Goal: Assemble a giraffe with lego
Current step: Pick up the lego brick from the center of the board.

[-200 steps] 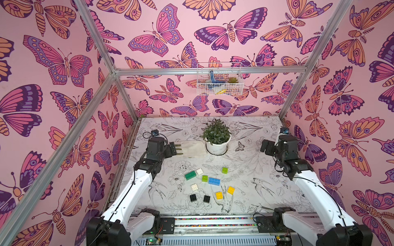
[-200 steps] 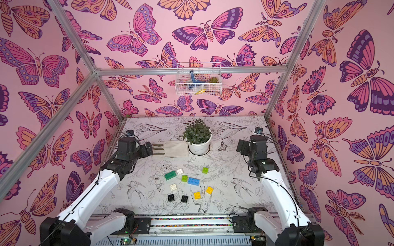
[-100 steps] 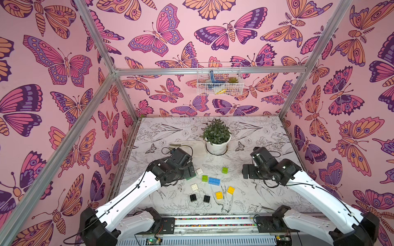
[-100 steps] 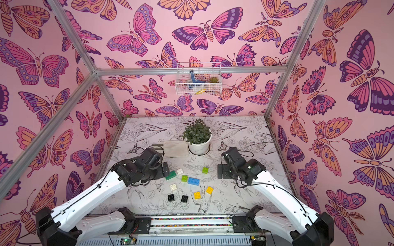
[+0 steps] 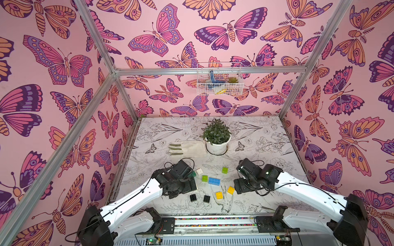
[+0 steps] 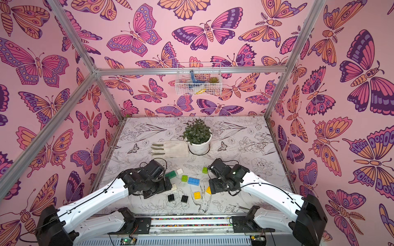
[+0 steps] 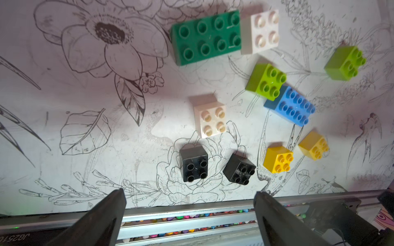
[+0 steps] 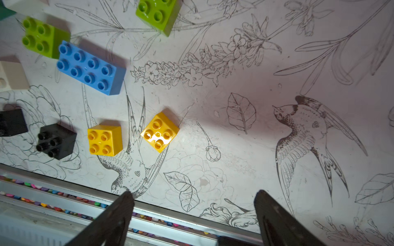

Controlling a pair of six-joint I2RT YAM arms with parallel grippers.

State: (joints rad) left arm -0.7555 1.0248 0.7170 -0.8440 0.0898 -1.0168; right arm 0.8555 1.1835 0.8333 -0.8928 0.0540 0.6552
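The lego lies loose on the table; the giraffe is not built yet. In the left wrist view I see a long dark green brick (image 7: 207, 37), two white bricks (image 7: 211, 119), two lime ones (image 7: 266, 82), a long blue brick (image 7: 293, 106), two black (image 7: 194, 164) and two yellow (image 7: 278, 159). My left gripper (image 7: 189, 196) hangs open above the table's front edge, near the black pair, holding nothing. My right gripper (image 8: 194, 196) is open and empty too, beside the yellow bricks (image 8: 160, 132) and the blue brick (image 8: 90, 68). In both top views the arms flank the bricks (image 5: 214, 181) (image 6: 193, 181).
A potted plant (image 5: 217, 136) stands behind the bricks, with a white glove (image 5: 187, 148) lying to its left. A wire basket (image 5: 219, 82) hangs on the back wall. A metal rail (image 5: 213, 221) runs along the table's front edge.
Both arms have come down from raised poses at the table's sides and swung inward, and now hang low on either side of the bricks. No brick has moved.
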